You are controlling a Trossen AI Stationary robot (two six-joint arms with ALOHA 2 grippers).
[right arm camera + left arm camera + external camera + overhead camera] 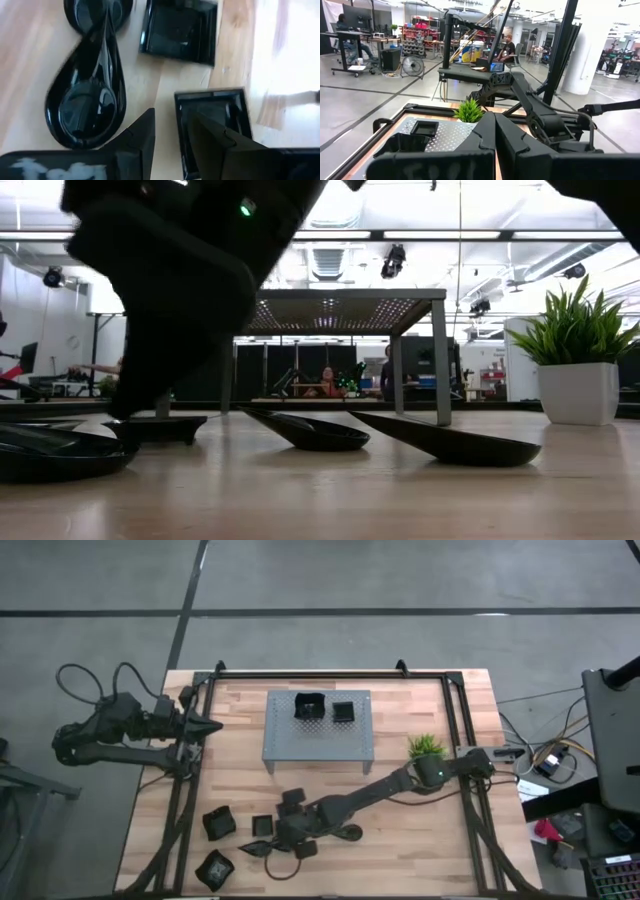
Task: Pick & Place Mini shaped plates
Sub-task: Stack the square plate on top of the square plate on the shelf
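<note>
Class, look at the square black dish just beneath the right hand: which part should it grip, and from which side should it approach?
Grip the square dish by its raised rim, coming straight down from above. It lies flat on the table, and the right hand already straddles its near wall, one finger outside, one inside.

Two small black square plates sit on one grey perforated rack (318, 728), one at (309, 706) and one at (343, 712). Several more black plates lie on the table (420, 830) below it, square and teardrop-shaped, partly hidden by an arm, so their exact number cannot be told. There is one green potted plant (426, 747), and two robot arms.
</note>
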